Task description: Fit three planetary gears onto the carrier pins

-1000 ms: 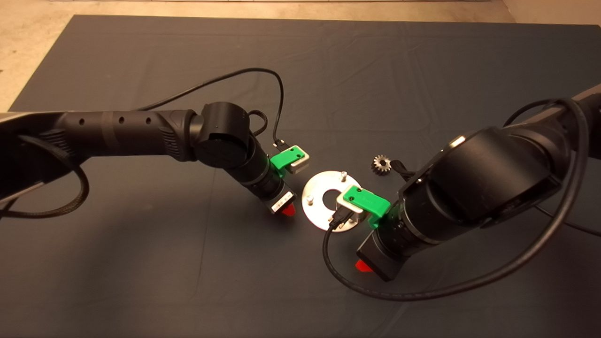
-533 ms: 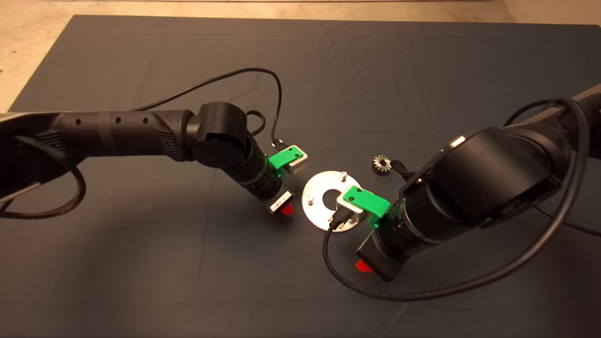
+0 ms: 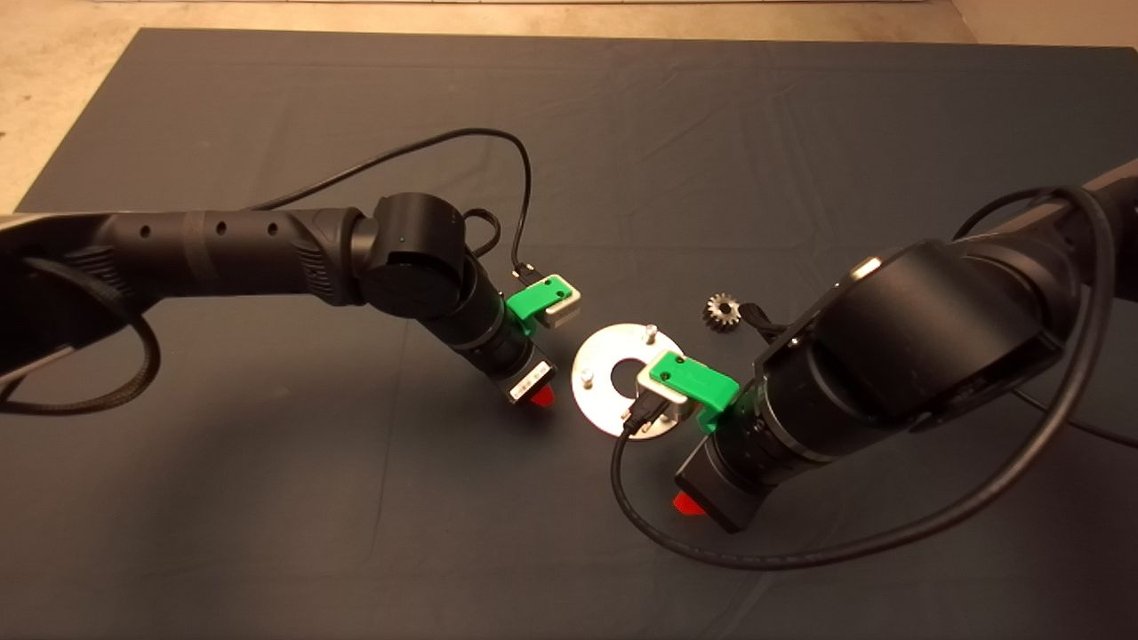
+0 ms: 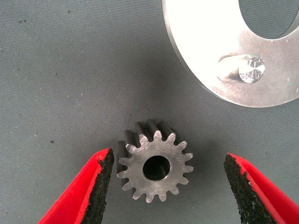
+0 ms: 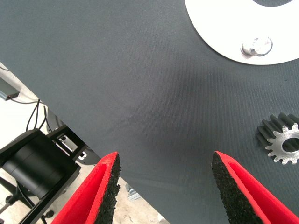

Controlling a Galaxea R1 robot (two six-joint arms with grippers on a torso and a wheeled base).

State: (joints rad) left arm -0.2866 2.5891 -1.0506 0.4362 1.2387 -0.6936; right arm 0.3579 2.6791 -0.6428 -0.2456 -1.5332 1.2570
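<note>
The silver disc (image 3: 597,391) lies mid-mat with two carrier pins (image 3: 651,331) showing, all bare. My left gripper (image 3: 539,396) hovers just left of the disc and is open. In the left wrist view a planetary gear (image 4: 154,166) lies flat on the mat between the fingers (image 4: 99,186), touching neither, beside the disc (image 4: 219,42) and one pin (image 4: 251,68). My right gripper (image 3: 686,503) is open over bare mat below the disc. A second gear (image 5: 282,138) lies outside its fingers (image 5: 106,186). A third gear (image 3: 723,310) sits right of the disc.
Both black arms reach in over the mat (image 3: 267,498), and the right arm covers the disc's lower right part. A black cable (image 3: 711,556) loops below the right gripper. Past the mat's edge the right wrist view shows black equipment (image 5: 37,168) on the floor.
My left arm has shifted slightly to the left. The right arm, the disc and the gear right of it have not moved.
</note>
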